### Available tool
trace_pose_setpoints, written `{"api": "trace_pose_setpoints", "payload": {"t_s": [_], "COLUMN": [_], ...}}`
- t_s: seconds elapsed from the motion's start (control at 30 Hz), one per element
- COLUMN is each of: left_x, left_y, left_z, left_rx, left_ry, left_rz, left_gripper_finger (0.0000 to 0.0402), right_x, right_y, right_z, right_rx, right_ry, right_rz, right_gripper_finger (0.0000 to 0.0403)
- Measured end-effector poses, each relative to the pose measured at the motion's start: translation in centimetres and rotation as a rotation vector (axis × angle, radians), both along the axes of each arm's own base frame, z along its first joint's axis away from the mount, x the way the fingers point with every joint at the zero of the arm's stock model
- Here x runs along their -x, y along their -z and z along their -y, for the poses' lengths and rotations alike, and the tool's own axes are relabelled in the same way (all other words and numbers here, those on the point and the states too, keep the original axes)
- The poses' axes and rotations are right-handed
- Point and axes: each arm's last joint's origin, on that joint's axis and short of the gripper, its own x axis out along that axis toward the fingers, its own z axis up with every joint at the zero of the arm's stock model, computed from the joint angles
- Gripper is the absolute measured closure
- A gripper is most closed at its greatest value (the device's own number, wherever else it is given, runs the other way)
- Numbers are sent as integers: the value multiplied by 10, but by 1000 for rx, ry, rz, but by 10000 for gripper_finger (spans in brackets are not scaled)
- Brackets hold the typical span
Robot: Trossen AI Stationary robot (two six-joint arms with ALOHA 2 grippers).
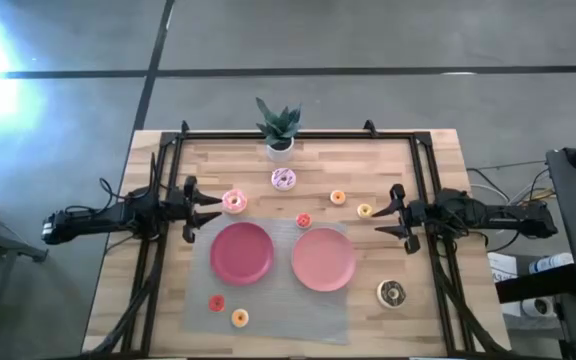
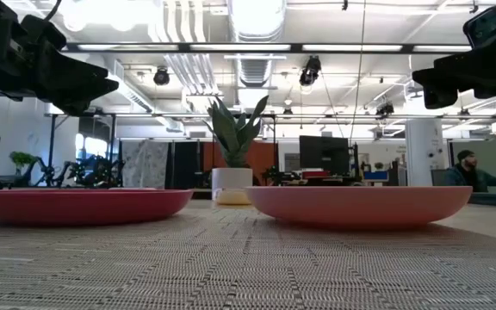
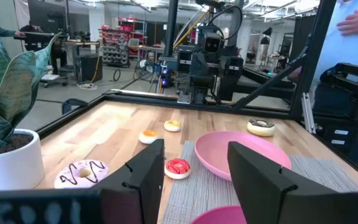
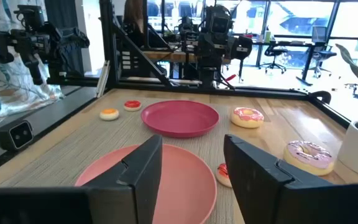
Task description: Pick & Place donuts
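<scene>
A pink donut (image 1: 234, 201) lies on the wood just beyond my left gripper (image 1: 203, 209), which is open and empty above the table's left side. A pale lilac dark-striped donut (image 1: 285, 179) lies near the plant; it also shows in the left wrist view (image 3: 81, 173). A chocolate donut (image 1: 391, 293) lies at the near right. Tiny rings lie about: orange (image 1: 338, 197), yellow (image 1: 365, 210), red (image 1: 303, 220), red (image 1: 216, 302), orange (image 1: 239, 318). My right gripper (image 1: 386, 213) is open and empty, beside the yellow ring.
A red plate (image 1: 241, 252) and a pink plate (image 1: 323, 259) rest on a grey woven mat (image 1: 268, 310) at the table's middle. A potted plant (image 1: 279, 128) stands at the far edge. Black frame rails (image 1: 158, 250) run along both sides. A person shows in the room beyond (image 2: 467, 165).
</scene>
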Motion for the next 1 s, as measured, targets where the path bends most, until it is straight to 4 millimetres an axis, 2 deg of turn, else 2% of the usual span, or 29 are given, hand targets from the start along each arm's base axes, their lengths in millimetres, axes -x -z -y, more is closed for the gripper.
{"api": "trace_pose_setpoints", "payload": {"t_s": [0.83,0.9,1.0], "left_x": [0,0,0], "left_y": [0,0,0], "left_z": [0,0,0], "left_rx": [0,0,0], "left_ry": [0,0,0], "left_rz": [0,0,0], "left_gripper_finger": [250,250,250], "right_x": [0,0,0], "right_y": [0,0,0], "right_z": [0,0,0], "right_rx": [-5,-106,-421], "right_ry": [0,1,9], "right_rz": [-1,-17,-65], "right_gripper_finger": [239,239,239]}}
